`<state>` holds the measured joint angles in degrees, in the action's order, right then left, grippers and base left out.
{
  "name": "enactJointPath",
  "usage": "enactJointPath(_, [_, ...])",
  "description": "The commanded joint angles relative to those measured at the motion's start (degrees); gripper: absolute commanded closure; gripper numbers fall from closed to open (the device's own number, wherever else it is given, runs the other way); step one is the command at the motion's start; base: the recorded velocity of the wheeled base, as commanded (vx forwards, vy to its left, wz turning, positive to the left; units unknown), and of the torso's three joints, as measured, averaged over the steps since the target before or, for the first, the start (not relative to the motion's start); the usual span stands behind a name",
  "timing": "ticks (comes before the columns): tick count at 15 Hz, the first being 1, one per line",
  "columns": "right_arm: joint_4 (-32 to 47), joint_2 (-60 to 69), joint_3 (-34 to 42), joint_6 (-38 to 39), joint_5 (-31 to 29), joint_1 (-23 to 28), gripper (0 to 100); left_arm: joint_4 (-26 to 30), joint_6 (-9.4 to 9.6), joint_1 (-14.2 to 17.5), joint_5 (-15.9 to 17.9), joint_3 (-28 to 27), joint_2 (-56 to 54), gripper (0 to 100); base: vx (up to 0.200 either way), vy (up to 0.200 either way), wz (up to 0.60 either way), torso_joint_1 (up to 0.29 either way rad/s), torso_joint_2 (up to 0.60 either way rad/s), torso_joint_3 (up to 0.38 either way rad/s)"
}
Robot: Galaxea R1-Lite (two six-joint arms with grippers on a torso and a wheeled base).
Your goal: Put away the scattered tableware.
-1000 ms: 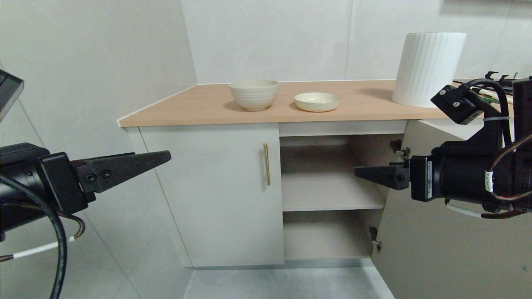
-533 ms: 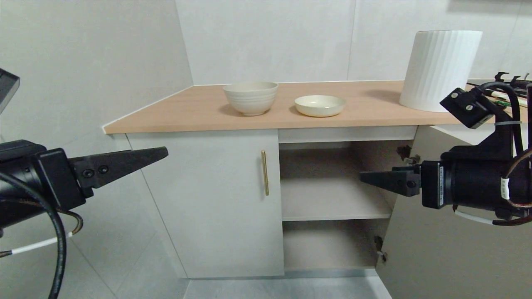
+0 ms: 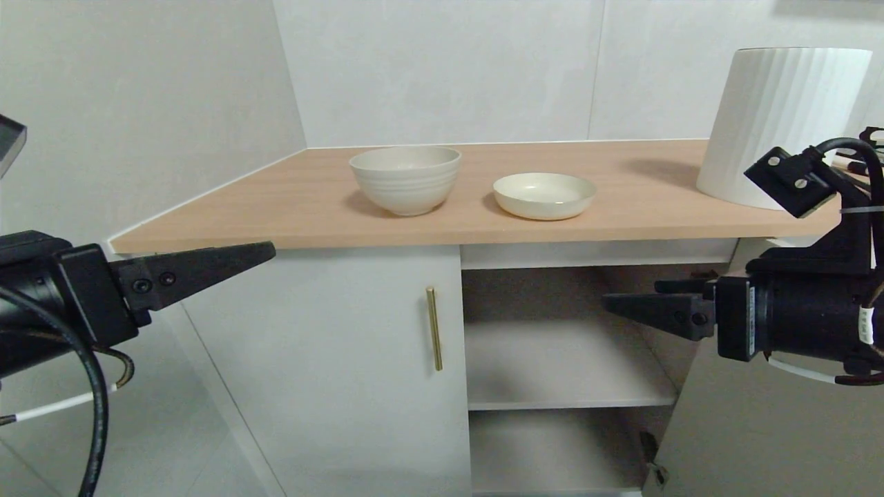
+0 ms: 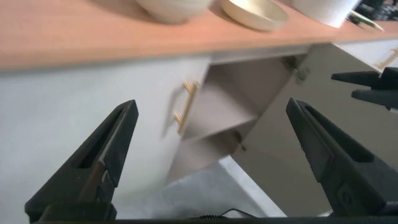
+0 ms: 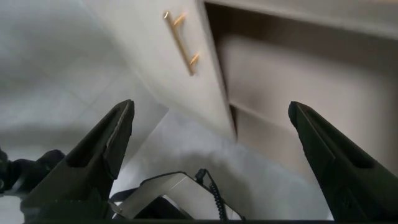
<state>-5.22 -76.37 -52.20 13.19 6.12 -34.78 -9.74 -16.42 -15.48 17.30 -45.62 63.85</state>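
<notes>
**Bowl and dish sitting on the countertop, both grippers hanging open and empty in front of the cabinet**

Head view: the bowl and the shallow dish are sitting upright on the wooden countertop, near each other but apart, with the bowl to the left. A ribbed white container is standing far to the right, its right side just short of the frame edge and its foot partly hidden behind the right arm. The left gripper is hanging below the counter's front edge, in front of the closed cabinet door with its brass handle. The right gripper is pointing into the open compartment, above the bare shelf. Both are showing side-on here, so the gap between their fingers is hard to judge.

Left wrist view: the left gripper is standing with its jaws spread wide and nothing between them. The bowl and shallow dish are being cut off at the frame edge, and the brass handle is looking blurred. The right gripper is showing farther off, beside the open compartment.

Right wrist view: the right gripper is likewise spread wide and gripping nothing, facing the brass handle and the dim compartment, whose depth is hard to make out. A cable is trailing below over the floor.
</notes>
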Motion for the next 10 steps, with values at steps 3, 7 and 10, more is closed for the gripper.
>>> enactJointPath(3, [-0.06, 1.67, 0.17, -0.01, 0.30, -0.02, 0, -0.10, -0.10, 0.01, 0.02, 0.09, -0.22, 0, 0.000, 0.000, 0.00, 0.000, 0.00, 0.000])
enactJointPath(7, [0.12, 3.07, 0.43, -0.80, 0.38, -0.90, 0, -0.10, -0.10, 0.01, 0.02, 0.09, -0.75, 0, 0.000, 0.000, 0.00, 0.000, 0.00, 0.000])
enactJointPath(10, [0.03, 3.07, 0.96, -0.80, 1.61, -0.90, 0, -0.10, -0.10, 0.01, 0.28, 0.18, -0.22, 0, 0.000, 0.000, 0.00, 0.023, -0.13, -0.102])
